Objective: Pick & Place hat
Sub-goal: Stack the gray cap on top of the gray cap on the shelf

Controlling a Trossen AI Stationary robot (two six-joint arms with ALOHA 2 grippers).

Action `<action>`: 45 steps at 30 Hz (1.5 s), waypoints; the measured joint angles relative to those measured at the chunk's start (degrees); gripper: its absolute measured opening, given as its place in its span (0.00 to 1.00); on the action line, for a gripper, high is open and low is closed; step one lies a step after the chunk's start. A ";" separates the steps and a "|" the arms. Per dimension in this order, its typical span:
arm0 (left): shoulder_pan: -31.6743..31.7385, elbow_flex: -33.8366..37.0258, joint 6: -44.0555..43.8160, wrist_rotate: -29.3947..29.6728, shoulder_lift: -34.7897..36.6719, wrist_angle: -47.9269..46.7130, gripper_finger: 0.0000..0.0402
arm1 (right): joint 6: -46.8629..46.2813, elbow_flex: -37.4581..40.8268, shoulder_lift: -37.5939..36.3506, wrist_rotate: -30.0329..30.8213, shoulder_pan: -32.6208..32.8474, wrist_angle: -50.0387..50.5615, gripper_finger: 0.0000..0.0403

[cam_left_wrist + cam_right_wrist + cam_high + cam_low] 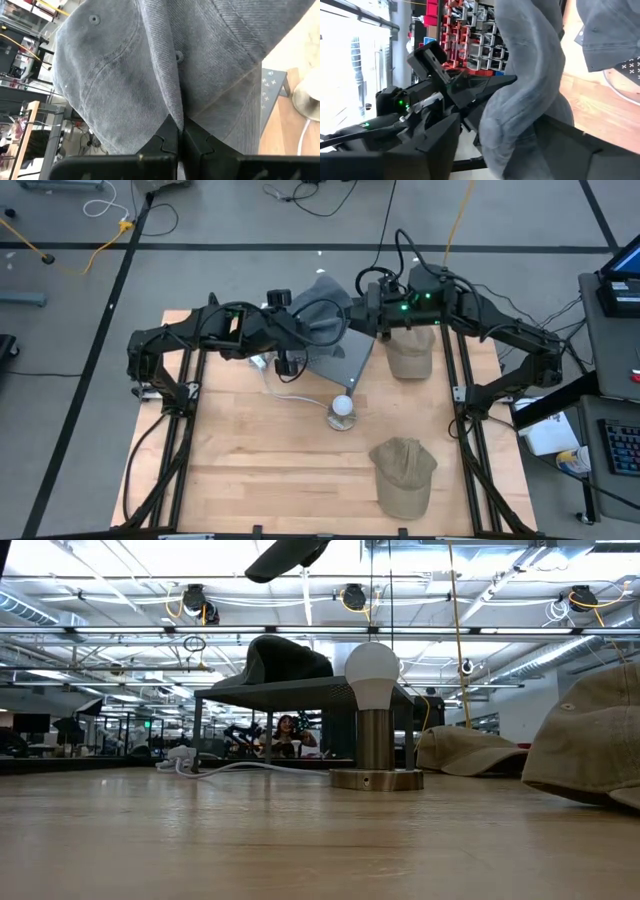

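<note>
A grey hat (pixel 322 318) is held up between both arms over the far middle of the table, above a grey platform (pixel 347 360). My left gripper (pixel 180 140) is shut on the hat's cloth. My right gripper (pixel 515 150) comes from the right, with a bunched part of the hat between its fingers. In the low view a dark cap (pixel 285 658) rests by its underside on the platform (pixel 300 690), and a dark brim-like shape (pixel 285 555) shows at the top edge. Whether the two are one hat, I cannot tell. My left gripper pinches a fold of the grey hat's crown (pixel 175 107) between its two fingers, several layers pressed together; the cloth spreads out beyond the fingers. My right gripper has a thick twisted roll of the hat (pixel 525 100) between its wide-set fingers (pixel 575 142), coming from the table's right. Its contact place is hidden by the cloth.
A bulb lamp (pixel 342 412) on a round metal base stands just in front of the platform, with a white cable (pixel 295 392) trailing left. One tan hat (pixel 410 355) lies right of the platform, another (pixel 405 475) near the front right. Bare wood lies at the near left.
</note>
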State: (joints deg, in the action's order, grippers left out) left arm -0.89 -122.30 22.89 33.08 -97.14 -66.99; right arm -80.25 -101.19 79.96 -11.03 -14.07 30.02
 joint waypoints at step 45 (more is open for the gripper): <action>-1.08 0.02 -47.55 -11.65 14.74 8.20 0.83 | 18.48 -0.07 -1.43 11.94 -1.43 -16.09 0.04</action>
State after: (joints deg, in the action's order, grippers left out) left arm -1.97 -122.28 -24.66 21.43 -82.41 -58.79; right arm -61.77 -101.25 78.53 0.91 -15.49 13.94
